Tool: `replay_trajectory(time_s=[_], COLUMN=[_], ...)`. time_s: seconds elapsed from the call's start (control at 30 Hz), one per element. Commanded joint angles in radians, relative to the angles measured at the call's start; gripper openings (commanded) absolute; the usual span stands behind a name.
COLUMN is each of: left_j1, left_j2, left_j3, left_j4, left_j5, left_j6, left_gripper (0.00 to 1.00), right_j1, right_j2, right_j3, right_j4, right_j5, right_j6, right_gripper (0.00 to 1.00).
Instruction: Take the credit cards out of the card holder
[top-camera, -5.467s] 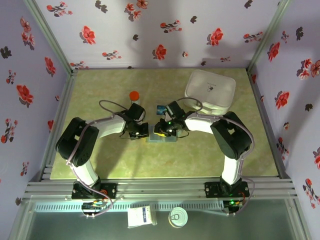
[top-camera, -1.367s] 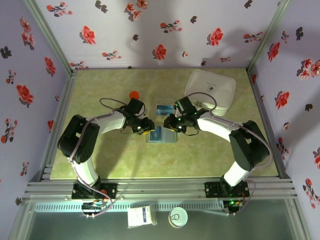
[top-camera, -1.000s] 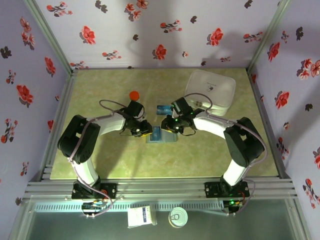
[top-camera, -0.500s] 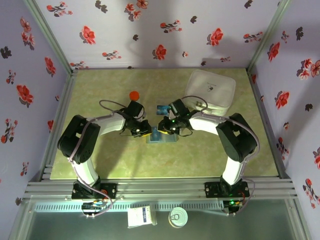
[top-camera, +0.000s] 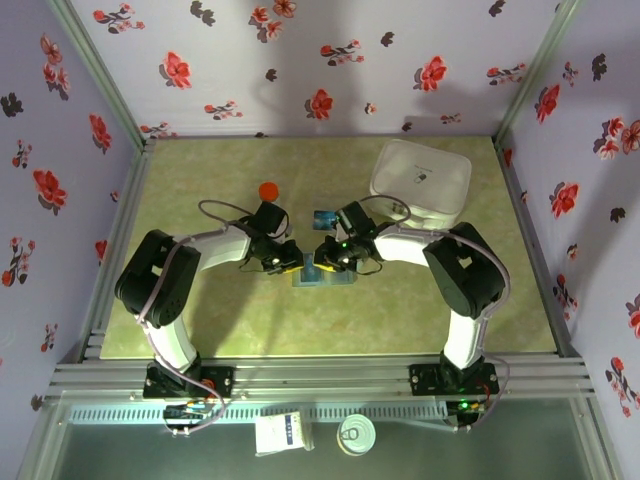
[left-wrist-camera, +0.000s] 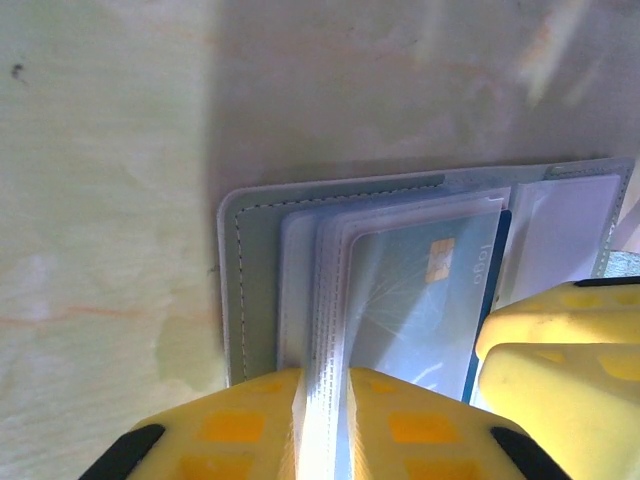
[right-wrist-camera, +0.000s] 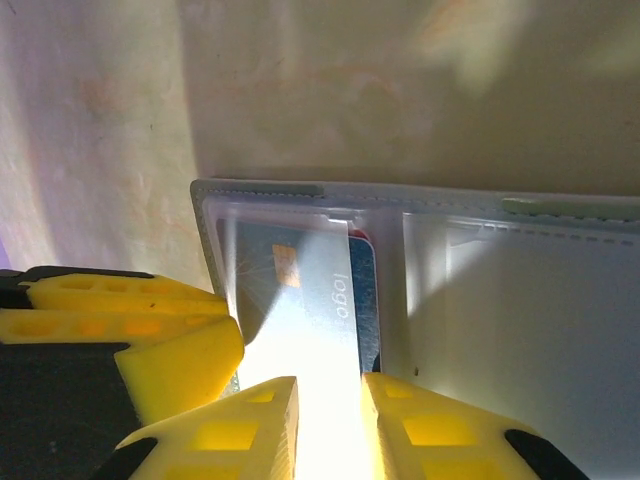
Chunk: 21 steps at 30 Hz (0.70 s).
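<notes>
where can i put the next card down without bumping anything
Bare mat runs along the near edge, in front of the card holder. The far strip between the red cap and the white box is also bare beyond the loose blue card. Crowded: the middle, where both jaws meet over the holder near the loose blue card.

Open card holder (left-wrist-camera: 235, 290) lies flat, holding cards (left-wrist-camera: 420, 300).

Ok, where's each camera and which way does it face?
Top external: above, behind the bases, looking down on the table; left arm, right arm show.
Left wrist: on that wrist, looking down at the card holder; left gripper at bottom.
Right wrist: likewise down at the card holder; right gripper at bottom.
Shared: both wrist views show the teal card.
</notes>
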Motion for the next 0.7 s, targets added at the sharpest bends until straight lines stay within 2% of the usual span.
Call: replay_trajectory(time_s=[0.0, 0.13, 0.67], left_j1=[0.006, 0.006, 0.006], left_j2=[-0.006, -0.013, -0.036], left_j3=[-0.01, -0.013, -0.01], left_j4=[-0.044, -0.045, -0.032], left_j5=[-0.025, -0.023, -0.013], left_j6=[0.015, 0.017, 0.012], left_gripper=[0.19, 0.2, 0.15], right_j1=[0.008, 0.008, 0.008], right_j2=[0.015, -0.011, -0.074], right_j3=[-0.001, 0.003, 0.011], right_j4=[-0.026, -0.081, -0.106], right_j5=[0.025, 0.082, 0.098], right_j6=[-0.01, -0.038, -0.047], right_gripper=[0.25, 0.26, 0.26])
